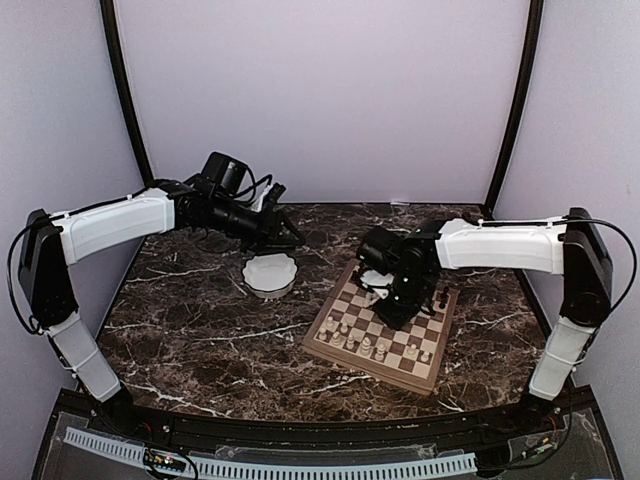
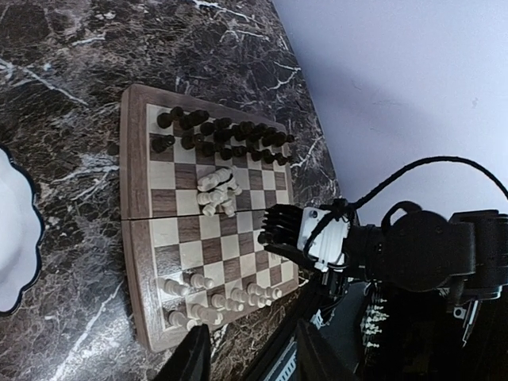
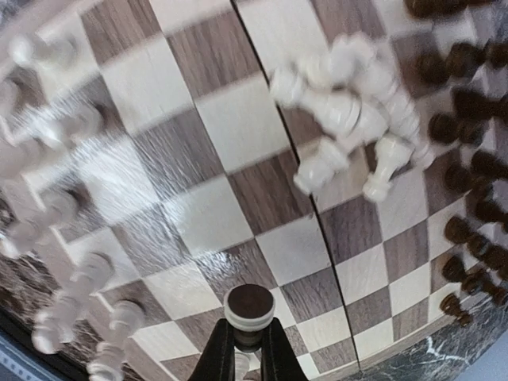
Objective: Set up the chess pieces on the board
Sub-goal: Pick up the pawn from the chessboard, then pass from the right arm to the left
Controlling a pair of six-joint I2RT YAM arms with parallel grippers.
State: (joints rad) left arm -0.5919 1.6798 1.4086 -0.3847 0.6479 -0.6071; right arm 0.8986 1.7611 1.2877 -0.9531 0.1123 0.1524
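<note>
A: Why do the left jaws hang over the middle of the bench (image 1: 200, 340), beyond the white bowl (image 1: 270, 275)?
B: To keep out of the way, I think. They stand parted with nothing between them, well apart from the board (image 1: 365, 368).
A: Where is the board?
B: Right of centre, set at an angle. The standing pale pieces (image 1: 375, 345) line its near rows. The dark pieces (image 2: 222, 135) fill the far two, and a heap of pale pieces (image 3: 349, 111) lies tipped on the middle squares.
A: And the right jaws?
B: Clenched on one pale piece (image 3: 249, 305), base towards the wrist camera, over bare middle squares near the heap. I cannot tell whether it is off the wood.
A: Is there room to move?
B: Bare checks lie all around it. The near rows look tight, so a crooked descent there could topple neighbours
</note>
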